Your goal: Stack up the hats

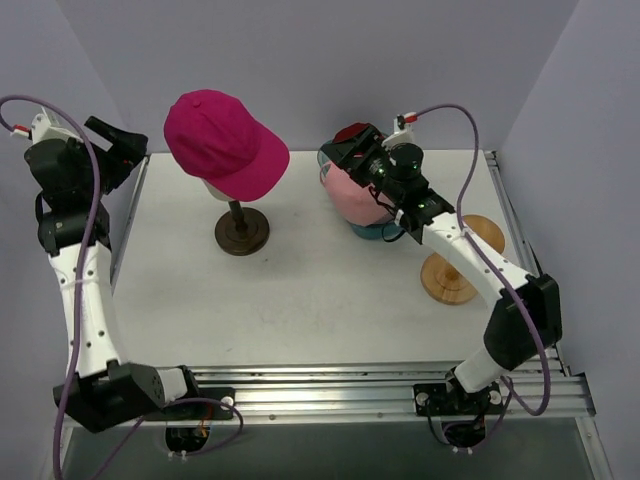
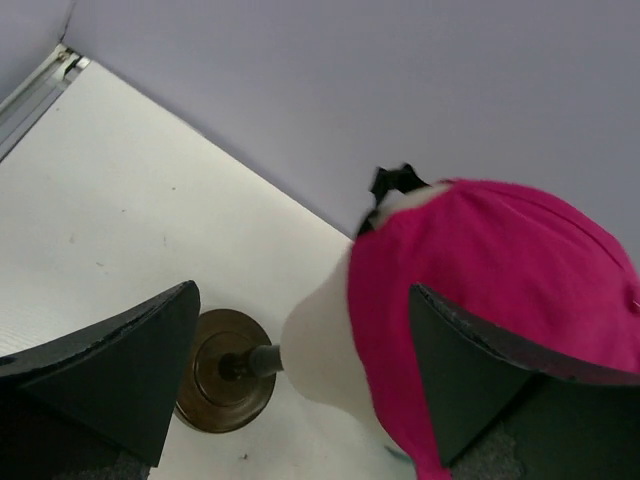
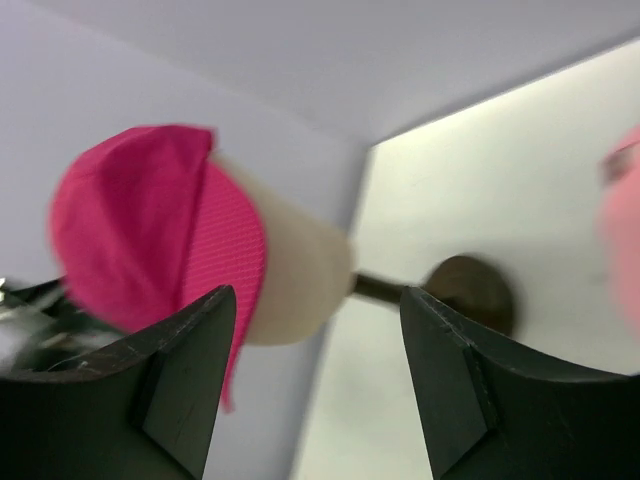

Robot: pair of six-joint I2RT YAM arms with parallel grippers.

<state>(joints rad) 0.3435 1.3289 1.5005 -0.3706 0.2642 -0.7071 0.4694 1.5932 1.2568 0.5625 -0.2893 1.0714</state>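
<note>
Our left end effector (image 2: 300,330) and right end effector (image 3: 315,300) both stand open and empty. The magenta fabric peaked cap (image 1: 225,145) sits on the cream egg-shaped head form (image 2: 315,350), while the pale pink fabric hats (image 1: 350,195) lie piled at right. We judge we are between grasps; next we must grip the cap's brim.

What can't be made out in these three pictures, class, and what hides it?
- Top view: the hat pile is mostly under the right gripper; its hats can't be counted.
- Left wrist view: the magenta cap is cut by the right edge and a finger.
- Right wrist view: a pink shape at the right edge is blurred and cropped; unidentifiable.
</note>
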